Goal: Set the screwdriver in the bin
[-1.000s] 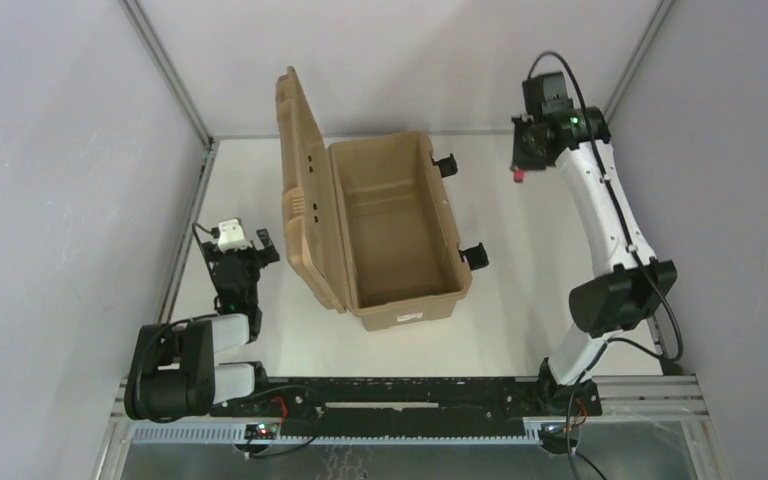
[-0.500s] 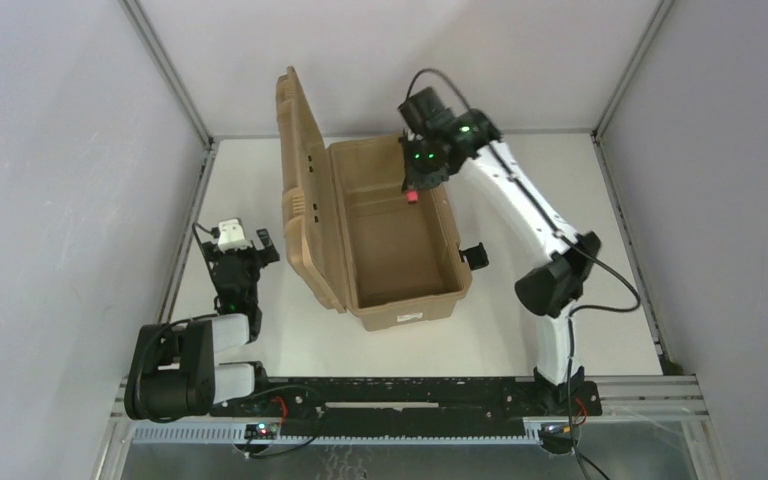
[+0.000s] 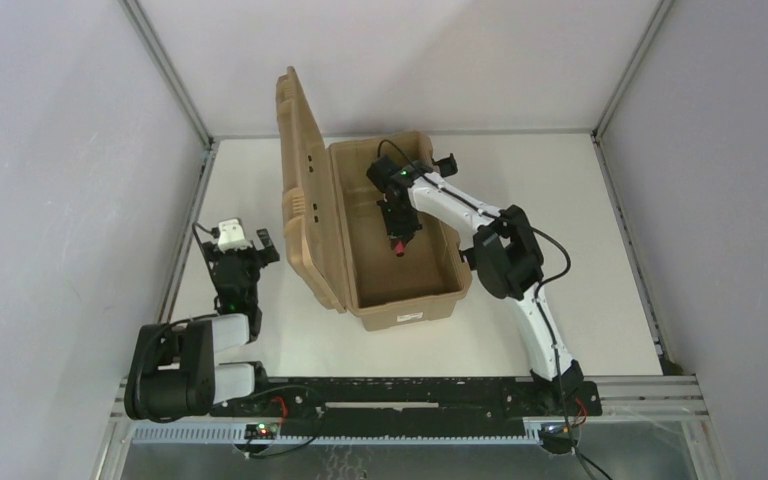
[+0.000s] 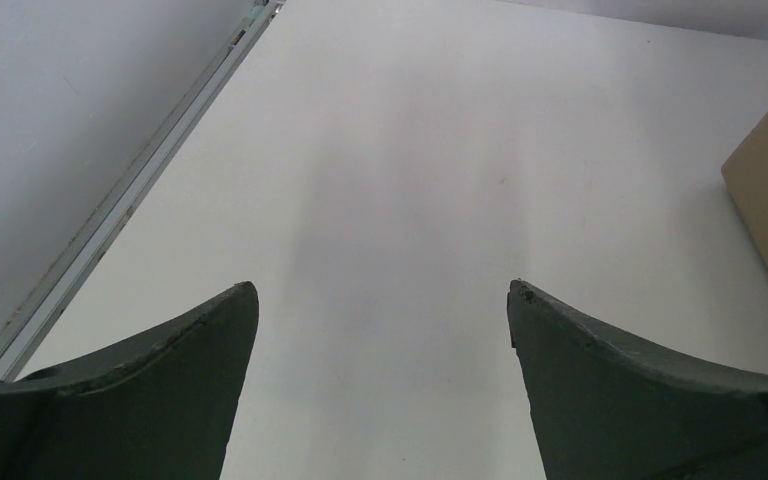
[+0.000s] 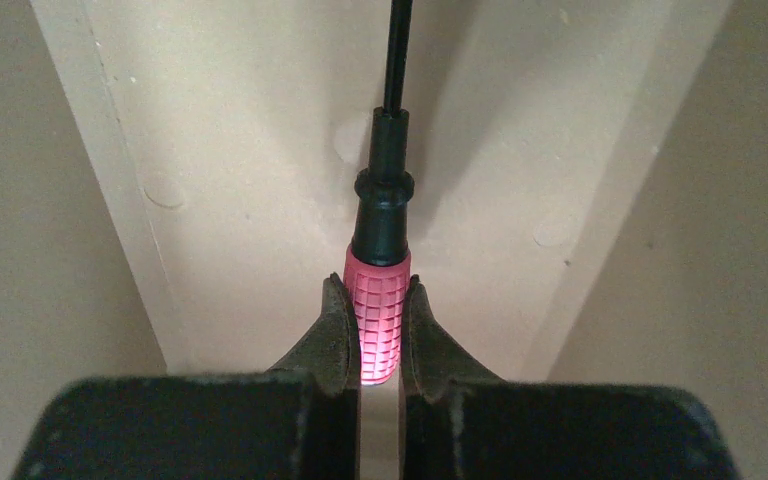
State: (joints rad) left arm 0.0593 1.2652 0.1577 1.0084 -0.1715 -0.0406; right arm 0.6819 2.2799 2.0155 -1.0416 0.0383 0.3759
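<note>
Red plastic handle on screwdriver (image 5: 379, 320) with moulded grid texture, smooth black collar, thin dark glossy shaft, bin (image 5: 240, 150) in matt tan plastic, faintly pitted, left gripper (image 4: 382, 295) fingers (image 4: 640, 390) matt dark grey, table (image 4: 410, 150) smooth matt white

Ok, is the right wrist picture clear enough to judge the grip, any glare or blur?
Right wrist view: sharp; the screwdriver has its red handle glowing overexposed in the right claw, and its shaft throws a soft shadow on the bin floor. Top view: even light, no glare.
</note>
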